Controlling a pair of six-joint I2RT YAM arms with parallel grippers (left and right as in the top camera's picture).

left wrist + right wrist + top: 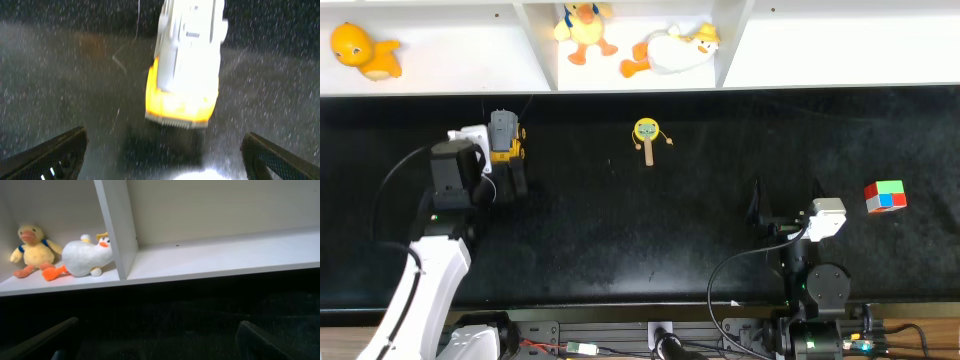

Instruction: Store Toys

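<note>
A yellow and grey toy truck (505, 138) stands on the black table at the left, a little in front of the white shelf (640, 82). My left gripper (508, 178) is just short of the truck (185, 65), open, with its fingers (55, 152) spread wider than the toy and nothing between them. A small rattle-like toy with a wooden handle (647, 135) lies mid-table. A coloured cube (885, 196) sits at the right. My right gripper (786, 200) hangs open over the table's right side, facing the shelf.
The shelf's left bay holds an orange duck (360, 50). Its middle bay holds a yellow plush duck (585, 28) and a white plush goose (670, 50), also seen from the right wrist as the duck (32, 250) and goose (85, 257). A divider (117, 230) separates them from the right bay (225, 255).
</note>
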